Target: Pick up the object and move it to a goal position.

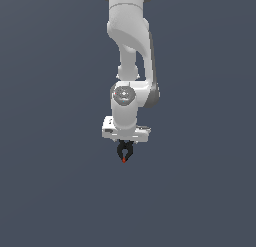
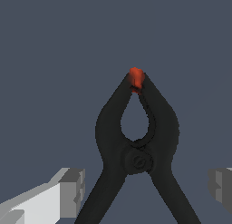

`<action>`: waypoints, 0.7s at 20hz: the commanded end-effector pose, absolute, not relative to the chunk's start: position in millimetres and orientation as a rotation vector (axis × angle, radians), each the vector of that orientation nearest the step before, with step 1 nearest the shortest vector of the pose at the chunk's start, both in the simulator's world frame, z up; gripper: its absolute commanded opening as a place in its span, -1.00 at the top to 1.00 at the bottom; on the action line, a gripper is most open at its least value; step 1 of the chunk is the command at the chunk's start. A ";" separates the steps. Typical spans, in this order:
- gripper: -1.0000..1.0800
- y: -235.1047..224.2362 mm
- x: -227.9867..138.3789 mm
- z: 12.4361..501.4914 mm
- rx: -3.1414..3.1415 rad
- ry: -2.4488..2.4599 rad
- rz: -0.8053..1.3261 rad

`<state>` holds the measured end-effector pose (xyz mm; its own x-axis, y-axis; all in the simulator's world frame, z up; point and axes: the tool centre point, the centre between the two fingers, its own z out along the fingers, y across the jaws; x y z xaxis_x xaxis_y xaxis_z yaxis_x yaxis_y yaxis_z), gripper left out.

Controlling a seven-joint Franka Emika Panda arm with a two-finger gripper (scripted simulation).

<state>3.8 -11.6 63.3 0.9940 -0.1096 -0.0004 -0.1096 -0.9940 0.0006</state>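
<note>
The fingers (image 2: 72, 191) sit wide open, seemingly gripping the clamp by its handles; keep that hold.

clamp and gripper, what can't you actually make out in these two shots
- Clamp handle ends: cut off by the wrist view's edge; hidden under the hand in the exterior view.
- Gripper contact with the clamp: cut off by the wrist view's edge.
- Goal position: unmarked in either view.
</note>
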 end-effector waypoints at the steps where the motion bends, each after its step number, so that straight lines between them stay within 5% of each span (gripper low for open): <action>1: -0.92 -11.5 3.1 54.0 3.136 -0.173 -0.002; 12: -0.92 -11.3 3.8 19.1 3.137 -0.175 0.000; 13: 1.00 -11.3 3.8 19.1 3.137 -0.175 0.000; 14: 1.00 -11.3 3.8 19.1 3.137 -0.175 0.000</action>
<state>3.1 -11.4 20.0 0.9938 -0.1115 -0.0015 -0.1115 -0.9938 0.0002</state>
